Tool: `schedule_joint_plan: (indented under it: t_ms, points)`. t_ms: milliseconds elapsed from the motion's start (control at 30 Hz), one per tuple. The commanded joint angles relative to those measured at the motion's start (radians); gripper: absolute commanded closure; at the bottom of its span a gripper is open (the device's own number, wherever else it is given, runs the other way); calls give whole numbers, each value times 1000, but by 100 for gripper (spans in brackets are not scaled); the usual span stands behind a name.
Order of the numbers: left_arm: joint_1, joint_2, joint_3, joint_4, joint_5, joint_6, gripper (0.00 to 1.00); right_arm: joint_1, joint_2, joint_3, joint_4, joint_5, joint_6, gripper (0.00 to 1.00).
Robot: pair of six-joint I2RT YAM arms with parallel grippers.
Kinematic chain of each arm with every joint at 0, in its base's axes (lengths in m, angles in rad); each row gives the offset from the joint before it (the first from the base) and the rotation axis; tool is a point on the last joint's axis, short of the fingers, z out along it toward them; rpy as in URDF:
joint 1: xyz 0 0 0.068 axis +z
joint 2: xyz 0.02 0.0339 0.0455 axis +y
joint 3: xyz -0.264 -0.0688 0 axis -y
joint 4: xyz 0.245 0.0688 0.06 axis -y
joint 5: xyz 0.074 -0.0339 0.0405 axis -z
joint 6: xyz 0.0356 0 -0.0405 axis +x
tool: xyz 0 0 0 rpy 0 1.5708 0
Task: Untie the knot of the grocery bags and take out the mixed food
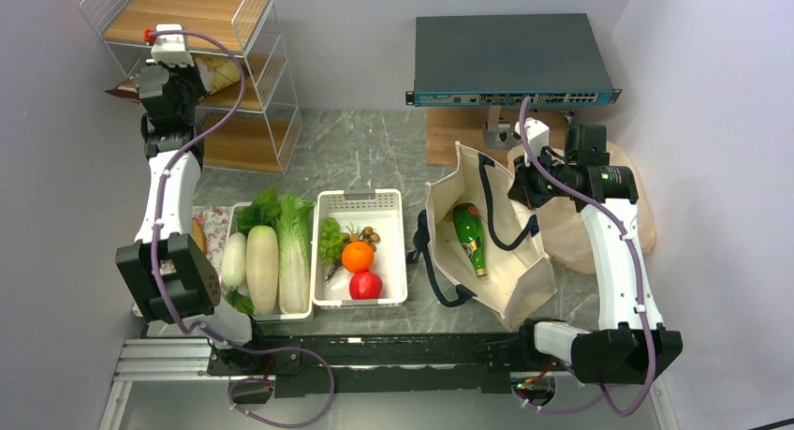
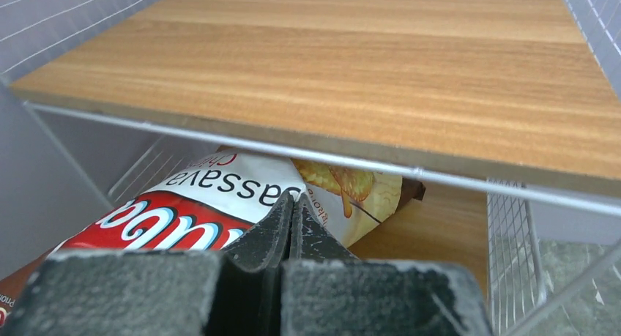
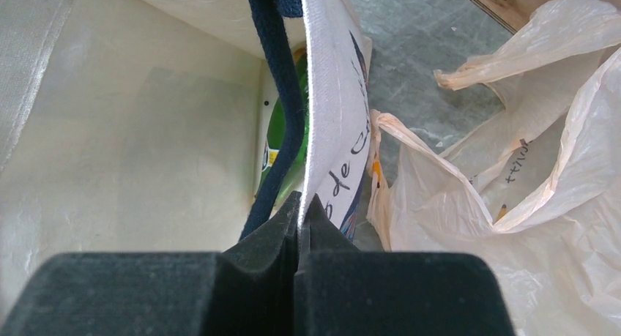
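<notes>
1. Table (image 1: 365, 149), grey and marbled, spreads out before you, with both arm bases at its near edge.
2. A white wire rack (image 1: 187, 8) with wooden shelves stands at the far left. A dark network switch (image 1: 510, 55) sits at the far right.
3. The cream canvas tote (image 1: 506, 280) lies open right of centre, its navy straps hanging loose. Your right gripper (image 3: 302, 204) has its fingers clamped on the tote's upper rim.
4. The peach plastic bag (image 1: 562, 229) slumps against the tote's right side, its top slack and spread.
5. Two white bins (image 1: 360, 199) sit side by side left of centre.
6. The left bin holds a leafy cabbage (image 1: 290, 233) and two white radishes (image 1: 262, 266).
7. A green bottle (image 1: 471, 235) lies inside the tote.
8. A red snack packet (image 2: 190, 204) lies on the rack's middle shelf. Your left gripper (image 2: 293, 200) has its fingers pressed together with the tips at the packet. You cannot tell whether they pinch it.
9. The right bin holds an orange (image 1: 357, 256), a red apple (image 1: 365, 285), a leafy green sprig (image 1: 330, 238) and brown nuts (image 1: 368, 234).
</notes>
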Motion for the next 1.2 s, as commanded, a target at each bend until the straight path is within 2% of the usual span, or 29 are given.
schedule_joint_plan:
  t_ms: [0,300,333,367,400,433,500,533,733,900,967,1067,1100,1167]
  points:
    - [-10,81,63,124,116,43,100,-3,-7,47,36,-8,-4,100]
    - [-6,236,141,97,168,66,100,-2,-4,55,16,1,5,100]
    - [-5,246,157,83,167,63,97,-3,-1,59,12,4,3,100]
    - [-5,249,167,67,162,57,79,-4,2,67,9,8,0,100]
    - [-2,242,169,53,162,49,50,-3,3,74,4,11,-4,100]
    - [3,222,160,39,165,40,29,-2,6,81,-1,14,-9,100]
    - [8,164,112,7,152,25,4,-3,1,81,-2,21,-13,100]
    - [13,126,83,-1,156,22,1,-3,-6,71,1,22,-15,100]
    - [49,-93,-38,-73,168,-18,1,-3,-19,41,15,10,-21,100]
    - [51,-250,-116,-233,186,90,1,-2,-14,37,25,-5,-40,100]
    - [52,-299,-111,-361,281,170,1,-3,-15,34,28,-16,-46,100]
    - [26,-354,-55,-621,652,364,1,-3,-26,28,19,-66,-72,100]
    - [-22,-369,-29,-732,723,437,1,-1,-31,24,13,-93,-84,100]
    - [-234,-402,-18,-845,712,585,1,1,-44,13,-13,-158,-115,100]
